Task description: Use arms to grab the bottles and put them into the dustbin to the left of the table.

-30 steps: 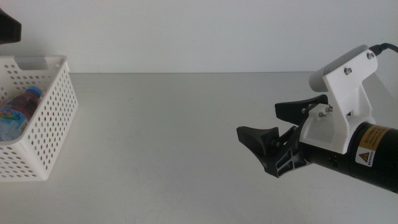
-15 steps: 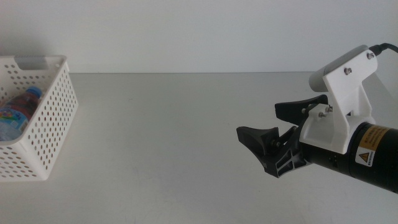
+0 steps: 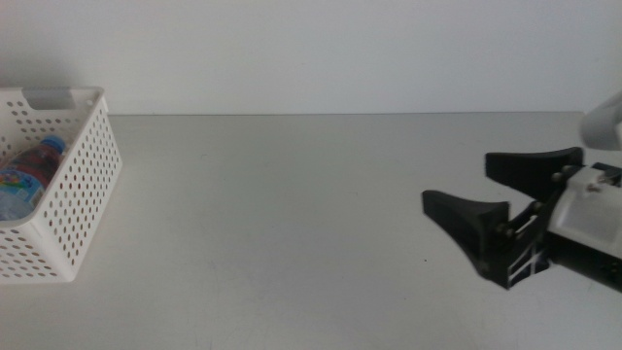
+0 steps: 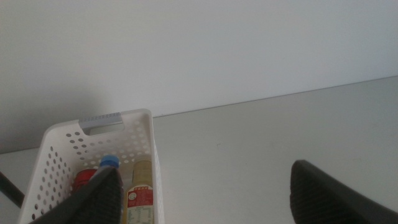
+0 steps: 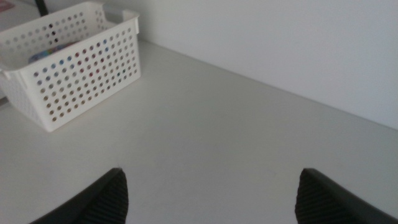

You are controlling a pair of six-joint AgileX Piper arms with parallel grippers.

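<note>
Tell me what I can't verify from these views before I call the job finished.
- Left gripper: out of the middle view; the wrist view's bottom edge cuts off its jaws.
- Red can and yellow tea bottle: seen only in the left wrist view, partly behind a jaw.
- Dustbin floor: hidden by its perforated wall in the middle view.
- Right gripper: arm cut off by the right edge.

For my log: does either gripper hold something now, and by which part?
Nothing is held. The right gripper is open over the table; the left gripper is open too.

You've got a matte, smooth grey table (image 3: 292,214), a white perforated plastic dustbin (image 3: 83,194), and a matte black right end effector (image 3: 491,199).
</note>
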